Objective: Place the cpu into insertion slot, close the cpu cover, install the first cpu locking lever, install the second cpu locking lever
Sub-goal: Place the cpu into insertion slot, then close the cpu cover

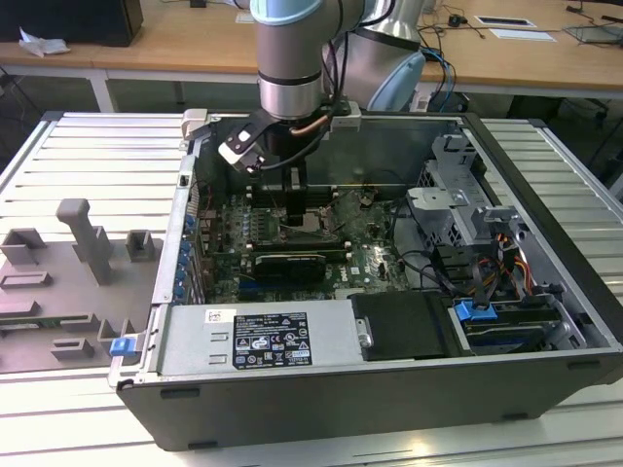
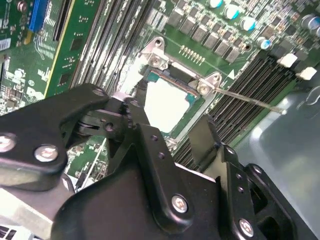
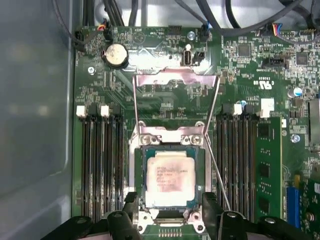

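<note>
Fingers: apart, one on each side of the insertion slot's near edge in the first wrist view. You can see nothing clamped between them. Whether the tips touch the socket frame, you cannot tell.

Gripper: hangs straight down over the socket. In the exterior view it reaches into the computer case from above, close to the case's far wall.

Cpu: seated flat in the insertion slot, silver top up, green edge showing all round. It lies in line with the gap between the fingers.

Cpu cover: raised off the chip, standing open from the hinge at the slot's far edge.

Locking lever: a thin wire rod, unlatched, slanting away from the hinge corner across the neighbouring memory slots. You see the same rod in the second wrist view.

Motherboard: the socket sits between two banks of black memory slots. A coin cell lies past the open cover, towards the board's far edge.
</note>
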`<state>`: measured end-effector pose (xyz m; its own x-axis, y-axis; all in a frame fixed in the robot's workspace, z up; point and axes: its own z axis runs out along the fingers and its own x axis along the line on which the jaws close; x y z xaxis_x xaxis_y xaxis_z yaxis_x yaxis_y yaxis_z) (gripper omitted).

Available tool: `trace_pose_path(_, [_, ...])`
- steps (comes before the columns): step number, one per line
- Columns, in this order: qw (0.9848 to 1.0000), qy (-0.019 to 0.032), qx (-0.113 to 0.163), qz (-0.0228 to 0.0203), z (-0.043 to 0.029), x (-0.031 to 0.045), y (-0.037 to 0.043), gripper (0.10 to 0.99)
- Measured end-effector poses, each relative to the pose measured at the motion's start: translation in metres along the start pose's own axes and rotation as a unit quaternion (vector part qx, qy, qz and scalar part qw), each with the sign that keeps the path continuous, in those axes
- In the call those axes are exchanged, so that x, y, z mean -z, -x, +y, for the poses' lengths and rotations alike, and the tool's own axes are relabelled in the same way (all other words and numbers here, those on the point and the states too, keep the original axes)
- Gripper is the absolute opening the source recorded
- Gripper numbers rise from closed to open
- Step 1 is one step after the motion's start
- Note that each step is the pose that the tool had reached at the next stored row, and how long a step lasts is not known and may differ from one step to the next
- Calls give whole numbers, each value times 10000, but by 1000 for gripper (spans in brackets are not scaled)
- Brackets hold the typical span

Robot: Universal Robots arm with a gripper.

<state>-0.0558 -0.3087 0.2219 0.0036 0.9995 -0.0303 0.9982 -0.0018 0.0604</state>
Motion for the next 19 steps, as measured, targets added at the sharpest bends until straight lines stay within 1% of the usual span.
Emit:
trace_pose_path(1, [10000,-16,0,-8,59,-3,0,471])
trace_pose_path(2, [10000,-26,3,-14,82,-4,3,412])
trace_pose_path(7, [10000,-50,17,-26,123,-7,10,110])
trace_pose_path(11, [10000,-52,30,-29,127,-8,12,106])
trace_pose_path(13, [10000,-60,33,-28,161,-10,12,106])
trace_pose_path(16, [10000,-67,38,-28,184,-11,12,106])
trace_pose_path(19, [10000,-68,41,-30,188,-7,12,106])
